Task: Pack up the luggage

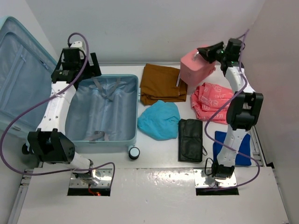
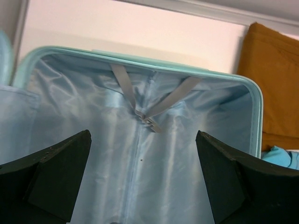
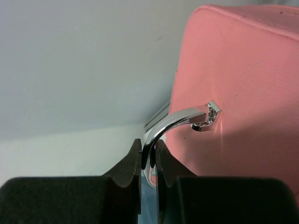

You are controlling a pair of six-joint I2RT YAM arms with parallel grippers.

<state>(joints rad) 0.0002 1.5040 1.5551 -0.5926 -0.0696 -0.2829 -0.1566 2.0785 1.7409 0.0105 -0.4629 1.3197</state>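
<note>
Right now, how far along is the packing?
Done: the luggage lies open, but nothing is packed; only its straps show inside. In hand: the right gripper is shut on the pink case by its metal handle; the left gripper hangs open above the luggage. Left: brown garment, teal garment, pink cloth, black pouch and blue pad all lie on the table.

Just right of the open luggage (image 1: 102,109), a folded garment (image 1: 161,84) lies toward the back and a bunched garment (image 1: 159,120) toward the front. Farther right are a flat pouch (image 1: 190,140) in front and a small case (image 1: 196,69) at the back.
</note>
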